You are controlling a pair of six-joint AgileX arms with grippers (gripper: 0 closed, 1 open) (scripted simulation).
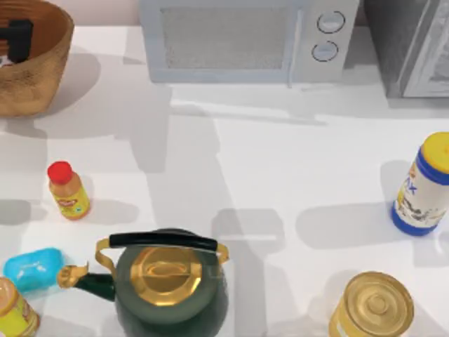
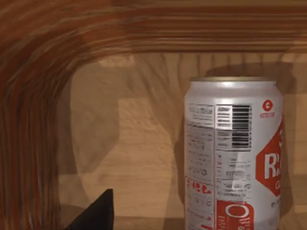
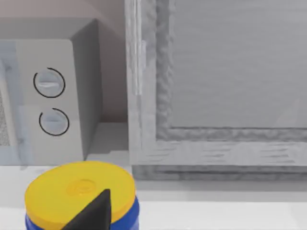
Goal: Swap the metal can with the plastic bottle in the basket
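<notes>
The can (image 2: 233, 155) lies on its side inside the basket (image 1: 42, 63) at the desk's far left, light, thin-walled and slick, best pinched mid-body by the left claw (image 1: 15, 38), whose spread I cannot tell.

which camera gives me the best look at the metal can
The left wrist view: the metal can lies on its side, close, label and barcode readable, on the basket's floor. The top view has the basket at the table's far left corner, with the left arm over it.
</notes>
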